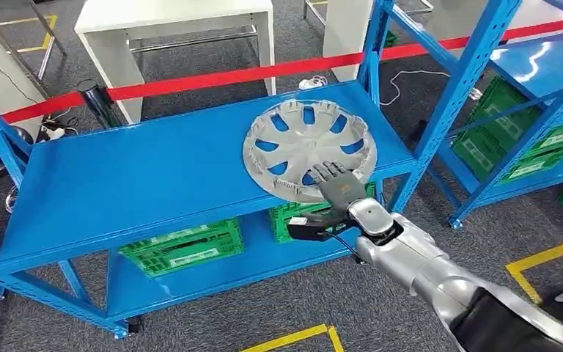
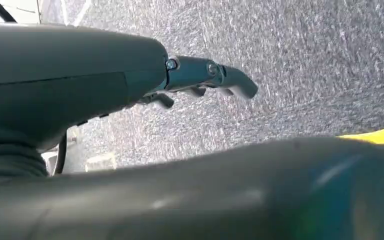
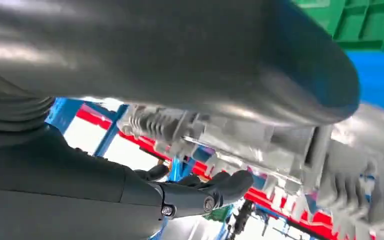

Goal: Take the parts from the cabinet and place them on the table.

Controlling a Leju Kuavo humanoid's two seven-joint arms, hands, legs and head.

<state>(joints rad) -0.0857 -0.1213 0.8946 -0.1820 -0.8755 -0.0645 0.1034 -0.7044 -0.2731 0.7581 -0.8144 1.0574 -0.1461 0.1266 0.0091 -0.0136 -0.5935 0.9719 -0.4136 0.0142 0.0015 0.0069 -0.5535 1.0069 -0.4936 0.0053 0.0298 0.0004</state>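
Hubcap (image 1: 309,149), a thin, light, flexible plastic disc, lies on the blue shelf (image 1: 154,176) with its near rim, the soundest hold, between the right hand's open fingers and thumb.

The hubcap (image 1: 309,149) is silver-grey, and blue shows through its spoke openings. The shelf (image 1: 154,176) under it is bright blue, on a blue frame. Green crates (image 1: 183,248) with a slatted pattern sit on the lower level. The right robot hand (image 1: 337,185) is dark grey on a silver arm. The floor is speckled grey carpet (image 1: 212,315) with yellow tape lines (image 1: 293,339). A red barrier tape (image 1: 264,71) crosses in front of a white table (image 1: 168,18).
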